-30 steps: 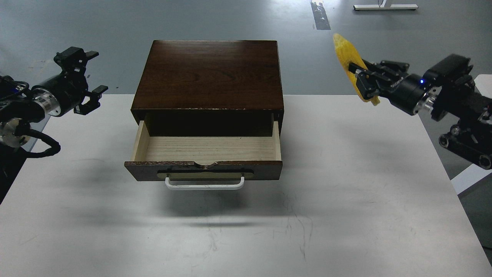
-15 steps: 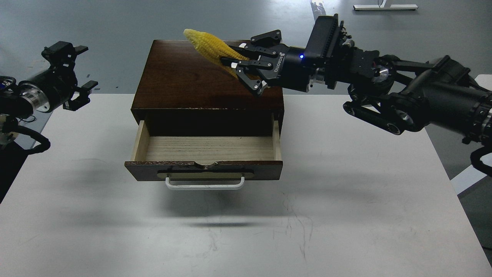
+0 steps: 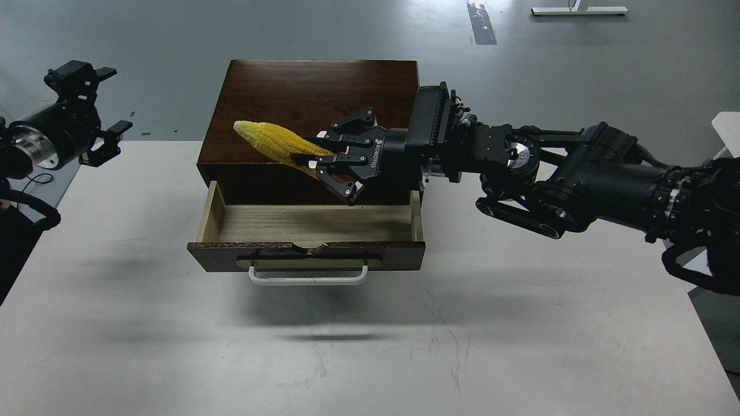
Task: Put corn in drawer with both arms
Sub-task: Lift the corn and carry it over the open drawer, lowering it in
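The drawer [image 3: 306, 224] stands open and unobstructed from above, its front wall and box [image 3: 315, 110] bounding it.

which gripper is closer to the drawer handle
Right. The right gripper holds the corn above the back of the open drawer, well behind its white handle. The left gripper hangs open far off to the left, beyond the table edge.

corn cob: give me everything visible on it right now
The corn is a bright yellow husked cob with rows of kernels, tapering to its left tip. It lies nearly level, tip slightly raised, in the air above the back of the open drawer. The right gripper clamps its thicker right end; nothing else touches it.
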Tool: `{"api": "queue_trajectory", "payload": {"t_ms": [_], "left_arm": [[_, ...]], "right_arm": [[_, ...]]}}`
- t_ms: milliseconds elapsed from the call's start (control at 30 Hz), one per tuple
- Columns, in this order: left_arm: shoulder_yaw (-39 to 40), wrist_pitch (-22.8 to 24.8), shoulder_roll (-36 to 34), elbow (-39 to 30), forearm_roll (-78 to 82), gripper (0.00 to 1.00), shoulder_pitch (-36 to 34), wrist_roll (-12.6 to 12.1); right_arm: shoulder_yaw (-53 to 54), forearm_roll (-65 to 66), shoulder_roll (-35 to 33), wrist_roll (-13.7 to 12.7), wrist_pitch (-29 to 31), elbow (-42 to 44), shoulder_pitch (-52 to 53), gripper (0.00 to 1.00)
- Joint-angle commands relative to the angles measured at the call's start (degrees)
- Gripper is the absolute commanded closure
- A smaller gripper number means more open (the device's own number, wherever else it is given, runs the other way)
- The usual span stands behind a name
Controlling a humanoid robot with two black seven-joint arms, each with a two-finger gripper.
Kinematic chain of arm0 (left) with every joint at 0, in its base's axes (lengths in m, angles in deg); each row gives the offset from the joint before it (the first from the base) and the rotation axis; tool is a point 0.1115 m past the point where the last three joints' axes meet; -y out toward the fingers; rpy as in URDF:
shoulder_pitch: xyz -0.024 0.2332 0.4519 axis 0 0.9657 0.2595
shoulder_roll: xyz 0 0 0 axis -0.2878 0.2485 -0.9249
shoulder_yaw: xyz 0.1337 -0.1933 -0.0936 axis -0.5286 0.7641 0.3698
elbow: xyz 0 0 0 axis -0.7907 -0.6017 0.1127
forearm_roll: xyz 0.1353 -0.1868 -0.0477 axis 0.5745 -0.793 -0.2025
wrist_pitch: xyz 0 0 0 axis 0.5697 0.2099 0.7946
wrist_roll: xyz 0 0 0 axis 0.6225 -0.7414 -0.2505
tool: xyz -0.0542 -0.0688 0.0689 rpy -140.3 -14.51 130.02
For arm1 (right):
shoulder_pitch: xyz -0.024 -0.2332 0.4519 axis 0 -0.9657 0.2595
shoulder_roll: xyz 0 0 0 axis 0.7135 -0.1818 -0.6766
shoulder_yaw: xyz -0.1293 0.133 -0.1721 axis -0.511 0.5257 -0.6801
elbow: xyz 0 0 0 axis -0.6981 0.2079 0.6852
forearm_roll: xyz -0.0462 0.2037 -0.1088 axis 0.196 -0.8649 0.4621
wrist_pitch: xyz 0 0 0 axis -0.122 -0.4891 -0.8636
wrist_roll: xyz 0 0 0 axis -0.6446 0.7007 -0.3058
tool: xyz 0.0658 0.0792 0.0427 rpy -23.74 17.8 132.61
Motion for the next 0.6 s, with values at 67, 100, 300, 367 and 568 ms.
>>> {"api": "queue_trajectory", "payload": {"t_ms": [67,100,300,367,568], "left_arm": [[0.00,-0.03,-0.21,-0.05,-0.05,0.01,0.09,-0.01],[0.00,-0.03,-0.21,-0.05,-0.05,0.01,0.09,-0.01],[0.00,0.06,-0.29,0.04,-0.05,0.01,0.35,-0.01],[0.00,0.06,-0.29,0.04,-0.05,0.01,0.35,-0.01],[0.18,0.06,-0.21,-0.05,-0.05,0.01,0.27,-0.01]], "right_arm": [[0.07,-0.13,0.45,0.00,0.00,-0.72,-1.69,0.00],[0.07,-0.13,0.62,0.00,0.00,-0.72,-1.86,0.00],[0.07,-0.13,1.24,0.00,0.00,-0.63,-3.09,0.00],[0.07,-0.13,1.24,0.00,0.00,-0.54,-3.27,0.00],[0.24,-0.13,1.24,0.00,0.00,-0.10,-3.27,0.00]]}}
